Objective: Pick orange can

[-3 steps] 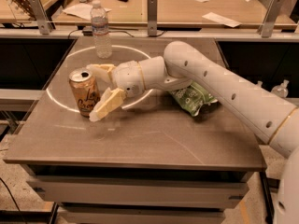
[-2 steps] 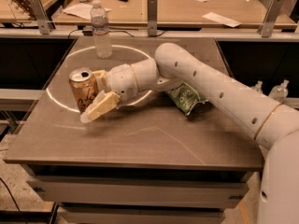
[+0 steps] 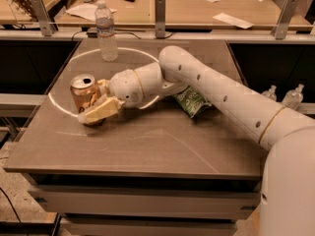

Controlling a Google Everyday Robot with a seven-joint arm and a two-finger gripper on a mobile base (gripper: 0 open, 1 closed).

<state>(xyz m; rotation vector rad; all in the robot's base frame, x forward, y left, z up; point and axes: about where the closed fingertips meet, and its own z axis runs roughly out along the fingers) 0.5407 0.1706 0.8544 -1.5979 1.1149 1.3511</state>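
Orange can (image 3: pixel 81 95), the only one, stands upright on the table (image 3: pixel 147 151) at the tip of the gripper (image 3: pixel 94 103), touching it; whether the gripper clamps the can, I cannot tell. Behind the gripper's wrist lies one green snack bag (image 3: pixel 193 101). Farther back, beyond the gripper, stands one water bottle (image 3: pixel 106 31).

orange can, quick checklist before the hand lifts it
1. Orange can upright on the table: ok.
2. Hand at the can, low on its body: ok.
3. Firm hold on the can: cannot tell.
4. Water bottle stands apart, farther back: ok.
5. Snack bag lies away from the can, under the arm: ok.
6. Can's silver top uncovered: ok.
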